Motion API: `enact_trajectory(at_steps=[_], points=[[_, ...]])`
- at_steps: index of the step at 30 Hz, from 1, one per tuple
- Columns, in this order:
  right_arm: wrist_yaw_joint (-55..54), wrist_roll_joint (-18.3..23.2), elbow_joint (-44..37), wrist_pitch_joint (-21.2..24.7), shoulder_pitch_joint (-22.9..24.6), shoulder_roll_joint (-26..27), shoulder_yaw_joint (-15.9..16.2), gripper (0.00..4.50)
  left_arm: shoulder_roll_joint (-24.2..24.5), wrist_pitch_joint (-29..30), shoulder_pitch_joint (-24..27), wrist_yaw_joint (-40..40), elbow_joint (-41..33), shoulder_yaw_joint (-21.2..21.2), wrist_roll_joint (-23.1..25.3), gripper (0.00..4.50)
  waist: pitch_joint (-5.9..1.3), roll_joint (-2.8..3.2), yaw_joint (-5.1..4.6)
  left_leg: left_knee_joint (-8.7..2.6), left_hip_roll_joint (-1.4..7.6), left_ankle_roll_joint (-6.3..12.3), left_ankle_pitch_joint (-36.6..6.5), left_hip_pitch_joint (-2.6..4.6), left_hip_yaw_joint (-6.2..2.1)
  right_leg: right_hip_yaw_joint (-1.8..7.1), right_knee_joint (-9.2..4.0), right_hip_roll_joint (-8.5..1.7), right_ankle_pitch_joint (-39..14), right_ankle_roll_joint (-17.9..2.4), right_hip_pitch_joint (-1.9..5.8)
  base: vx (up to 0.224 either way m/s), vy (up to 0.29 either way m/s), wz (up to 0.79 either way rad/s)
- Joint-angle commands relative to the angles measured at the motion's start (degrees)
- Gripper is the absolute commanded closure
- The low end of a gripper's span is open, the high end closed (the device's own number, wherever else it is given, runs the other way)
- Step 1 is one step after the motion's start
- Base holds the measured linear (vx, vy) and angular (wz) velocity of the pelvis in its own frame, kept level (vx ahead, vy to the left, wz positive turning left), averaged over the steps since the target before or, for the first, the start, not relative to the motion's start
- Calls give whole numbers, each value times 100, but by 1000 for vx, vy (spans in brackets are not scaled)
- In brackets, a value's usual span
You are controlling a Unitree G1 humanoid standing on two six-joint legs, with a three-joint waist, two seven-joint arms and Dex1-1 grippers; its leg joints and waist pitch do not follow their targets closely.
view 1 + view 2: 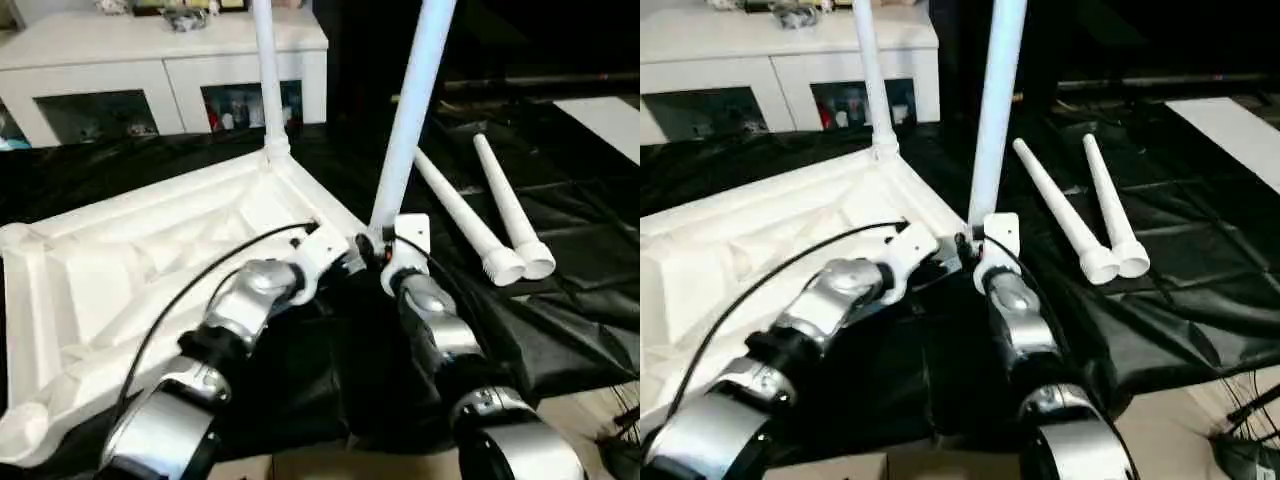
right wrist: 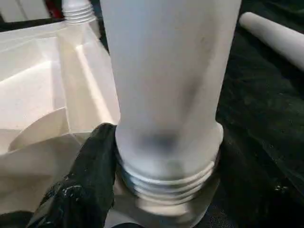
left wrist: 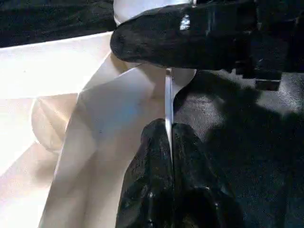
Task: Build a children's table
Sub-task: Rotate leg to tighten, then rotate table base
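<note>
The children's table top lies upside down, white, on the black sheet. One leg stands upright in its far corner socket. A second leg stands in the near right corner socket, its ribbed end still showing above the socket. My right gripper is closed around that leg's base, one black finger pressed against it. My left gripper is shut on the top's thin rim beside that corner. Two loose legs lie side by side to the right.
A white glass-door cabinet stands behind the table. The black sheet is wrinkled and hangs over the front right edge. A white flat panel lies at the far right.
</note>
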Motion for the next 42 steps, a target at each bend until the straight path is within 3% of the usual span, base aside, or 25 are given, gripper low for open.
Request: enact_trajectory(at_steps=[1, 4, 5, 6, 9, 11, 16, 19, 21, 22, 23, 24, 26, 29, 33, 34, 35, 36, 37, 40, 41, 42], points=[[215, 60, 342, 201, 178, 279, 143, 178, -129, -215, 14, 406, 257, 55, -4, 450, -222, -62, -5, -463, 152, 65, -2309, 75, -82, 171, -618, -322, -2562, -757, 95, 0, 0, 0], [418, 157, 271, 145, 244, 310, 83, 178, -108, -403, 1, 301, 309, 28, -1, 450, -247, -52, 7, -483, 170, 138, -2078, 55, -72, 177, -595, -329, -2077, -865, 134, 0, 0, 0], [437, 222, 262, 159, 259, 330, 22, 178, -91, -497, -6, 264, 342, 13, 16, 450, -243, -56, 10, -481, 169, 147, -2091, 61, -67, 178, -599, -329, -2072, -881, 128, 0, 0, 0], [438, 230, 254, 155, 263, 332, 16, 108, -87, -510, -5, 258, 345, 11, 18, 450, -236, -55, 8, -479, 165, 151, -2127, 71, -62, 182, -604, -332, -2112, -911, 125, 0, 0, 0], [374, 164, 181, 20, 296, 306, 45, 102, -65, -666, -9, 191, 404, 12, 24, 450, -235, -56, 6, -486, 159, 151, -2205, 60, -72, 181, -633, -359, -2416, -848, 136, 0, 0, 0], [280, 71, 145, 14, 302, 268, 90, 65, -64, -762, -17, 197, 432, 12, 36, 450, -240, -59, 7, -490, 158, 148, -2188, 71, -76, 174, -648, -354, -2585, -782, 128, 0, 0, 0], [88, -267, -607, -56, 597, -47, 228, 54, -73, -1205, -52, 127, 495, 35, 9, 450, -259, -81, 66, -478, 169, 184, -1923, 86, -47, 196, -655, -341, -2378, -721, 114, 0, 0, 0], [179, -286, -1327, 55, 956, -194, 253, 54, -123, -1370, -129, 286, 536, 203, -104, 450, -278, -71, 123, -478, 184, 261, -1614, 37, -43, 196, -600, -340, -1960, -781, 157, 0, 0, 0], [196, -366, -1865, 145, 1240, -314, 283, 48, -168, -1334, -213, 272, 500, 445, -347, 406, -303, -73, 157, -454, 187, 267, -1427, 33, -32, 203, -549, -321, -1507, -861, 170, 0, 0, 0], [167, -441, -2156, 181, 1388, -395, 302, 48, -181, -1323, -266, 324, 443, 611, -496, 406, -343, -72, 164, -432, 185, 295, -1133, -16, -40, 196, -479, -319, -1026, -944, 216, 0, 0, 0], [132, -496, -2446, 229, 1526, -481, 316, 48, -154, -1377, -319, 397, 406, 724, -577, 391, -384, -51, 185, -403, 184, 323, -930, -11, -41, 186, -436, -311, -648, -992, 228, 0, 0, 0], [123, -509, -2533, 249, 1566, -509, 317, 48, -132, -1413, -338, 427, 395, 748, -584, 382, -396, -51, 173, -354, 189, 443, -604, -31, -37, 170, -368, -286, 68, -1120, 218, 0, 0, 0], [151, -464, -2751, 351, 1663, -557, 279, 48, -49, -1426, -354, 432, 333, 823, -632, 365, -390, -62, 150, -313, 154, 641, -314, -91, -41, 146, -286, -273, 819, -1230, 255, 0, 0, 0], [434, -318, -3074, 544, 1833, -652, 303, 48, 103, -1350, -318, 499, 95, 1031, -771, 338, -391, -33, 112, -292, 155, 771, -421, -56, -31, 149, -281, -279, 945, -1391, 259, 0, 0, 0], [1360, -190, -3399, 869, 2046, -936, 705, 48, 427, -1047, -92, 426, -647, 1364, -1000, 310, -366, -24, 114, -276, 172, 892, -503, -48, -11, 147, -296, -279, 861, -1491, 250, 0, 0, 0], [1705, -119, -3557, 1035, 2129, -1036, 861, 48, 629, -853, 86, 256, -1105, 1503, -1152, 310, -359, 53, 126, -286, 179, 863, -578, -34, -24, 139, -289, -284, 763, -1515, 249, 0, 0, 0], [1922, -56, -3663, 1176, 2177, -1099, 949, 48, 803, -645, 251, 81, -1515, 1643, -1334, 310, -332, 3, 114, -303, 193, 835, -671, -68, -20, 141, -306, -276, 610, -1499, 268, 0, 0, 0], [2122, 16, -3740, 1279, 2206, -1152, 1017, 48, 998, -475, 417, -85, -1906, 1814, -1538, 310, -338, 11, 96, -315, 205, 784, -724, -67, -31, 139, -286, -287, 510, -1549, 281, 0, 0, 0], [2276, 72, -3844, 1361, 2235, -1206, 1075, 48, 1236, -346, 576, -199, -2248, 2035, -1765, 310, -324, 31, 86, -323, 211, 698, -879, -35, -17, 143, -312, -272, 283, -1549, 232, 0, 0, 0], [2391, 104, -3944, 1473, 2257, -1243, 1122, 48, 1526, -275, 722, -206, -2465, 2347, -1964, 310, -286, 49, 81, -366, 219, 452, -1182, -2, -17, 151, -343, -249, -226, -1475, 196, 0, 0, 0], [2505, 105, -3995, 1558, 2260, -1278, 1191, 48, 1824, -306, 853, -169, -2495, 2712, -2104, 310, -251, 32, 88, -394, 221, 355, -1377, 15, -3, 160, -389, -233, -514, -1398, 152, 0, 0, 0], [2589, 107, -4046, 1636, 2266, -1305, 1239, 48, 2022, -314, 949, -132, -2524, 2955, -2199, 310, -248, 38, 98, -405, 207, 242, -1477, 2, -19, 162, -369, -241, -669, -1328, 172, 0, 0, 0]])
